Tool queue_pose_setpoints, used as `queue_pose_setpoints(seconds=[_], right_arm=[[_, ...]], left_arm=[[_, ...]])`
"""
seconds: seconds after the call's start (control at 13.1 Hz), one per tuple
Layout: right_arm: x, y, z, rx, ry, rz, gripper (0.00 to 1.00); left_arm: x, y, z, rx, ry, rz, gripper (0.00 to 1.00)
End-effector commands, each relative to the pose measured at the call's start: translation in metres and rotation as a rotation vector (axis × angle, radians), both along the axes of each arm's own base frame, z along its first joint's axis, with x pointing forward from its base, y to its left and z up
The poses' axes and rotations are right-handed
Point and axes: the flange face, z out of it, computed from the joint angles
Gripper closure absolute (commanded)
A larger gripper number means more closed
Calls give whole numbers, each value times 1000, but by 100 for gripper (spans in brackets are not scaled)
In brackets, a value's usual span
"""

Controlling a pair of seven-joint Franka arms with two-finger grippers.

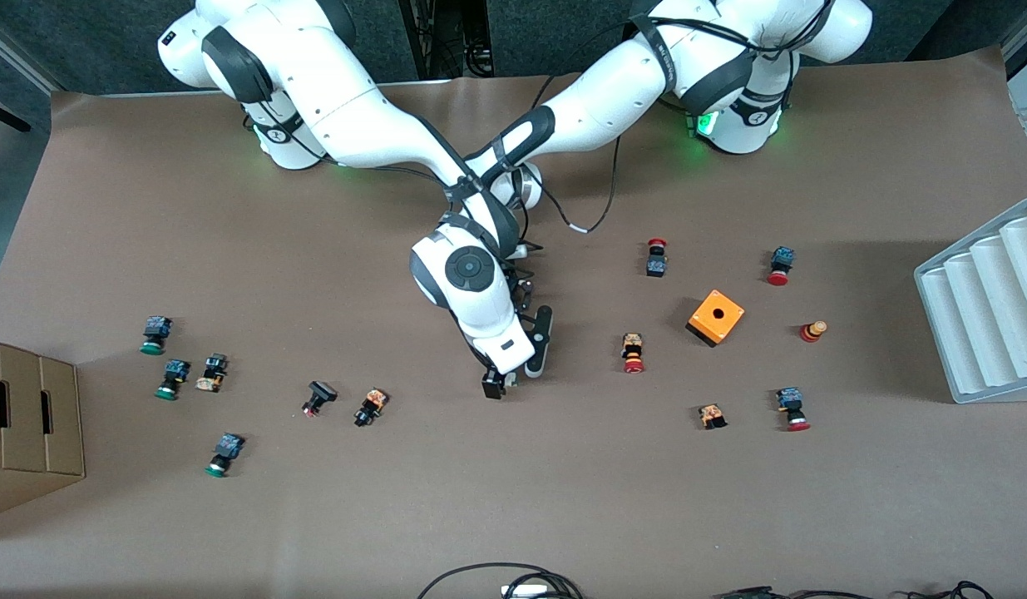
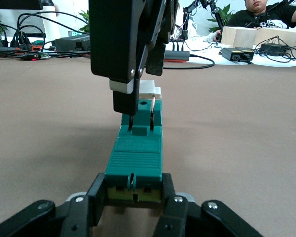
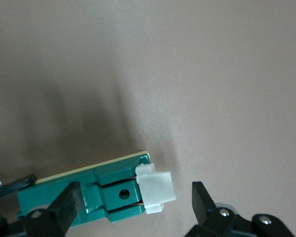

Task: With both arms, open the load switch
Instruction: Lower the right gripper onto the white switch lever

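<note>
While left hand point(image 2: 133, 190) clamps load switch point(image 2: 137, 148), right hand point(image 3: 133, 202) apparently straddles it.

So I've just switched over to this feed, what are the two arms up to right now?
Both arms meet mid-table over the narrow green load switch, which is held up off the brown paper-covered table. The left gripper is shut on one end of the switch, pinning it. The right gripper hangs open at the other end, its fingers either side of the white sliding piece but not yet closed on it. The piece looks unpulled.
</note>
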Motion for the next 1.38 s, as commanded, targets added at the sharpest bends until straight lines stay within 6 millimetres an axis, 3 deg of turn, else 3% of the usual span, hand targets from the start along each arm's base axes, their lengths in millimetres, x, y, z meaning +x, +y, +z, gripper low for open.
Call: queue_pose_setpoints(seconds=[0.0, 0.92, 1.3], right_arm=[[1, 8, -6, 13, -8, 6, 0], [0, 14, -16, 26, -20, 1, 0], [-1, 16, -14, 34, -30, 4, 15]], left_arm=[[-4, 4, -13, -6, -8, 20, 72], [-3, 4, -12, -7, -9, 22, 72], [-4, 4, -13, -6, -8, 20, 72]])
